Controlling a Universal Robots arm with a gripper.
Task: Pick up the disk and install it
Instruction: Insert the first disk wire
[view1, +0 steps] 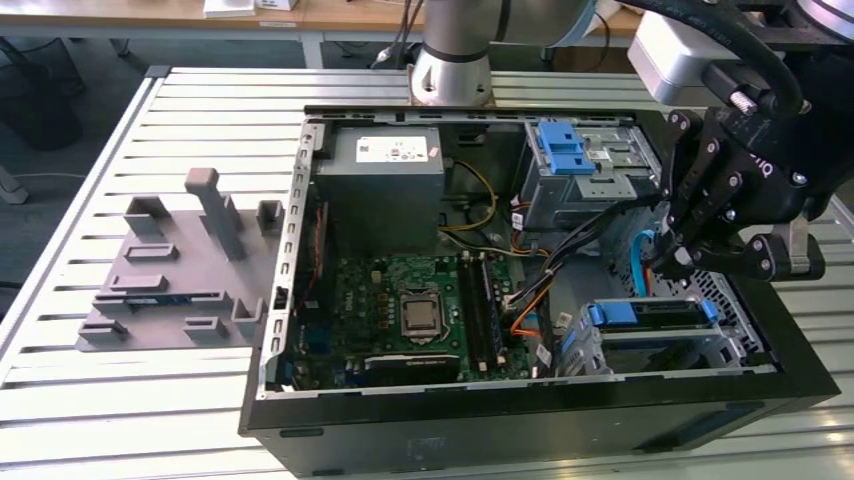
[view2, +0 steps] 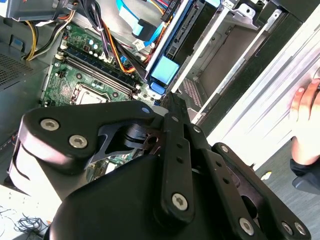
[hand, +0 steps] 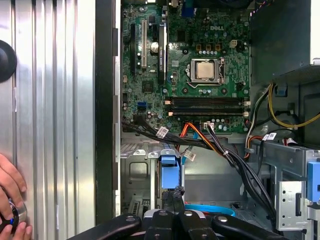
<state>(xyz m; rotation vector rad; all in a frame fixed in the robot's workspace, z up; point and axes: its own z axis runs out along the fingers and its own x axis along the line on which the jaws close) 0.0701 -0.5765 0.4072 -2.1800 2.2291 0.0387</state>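
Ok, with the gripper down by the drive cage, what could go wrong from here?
The gripper hangs close over the disk at its metal cage; slight misalignment might jam either against the cage walls. Loose cables run right beside the cage and could snag. A person's hand is at the table beside the case, possibly within the arm's reach.

Bright, even daylight in the exterior view: the slatted metal table (view1: 200, 400) glares pale, while the inside of the computer case (view1: 534, 425) lies in shade. In the second wrist view the table burns out white (the black gripper (view2: 170, 102) catches just a soft sheen).
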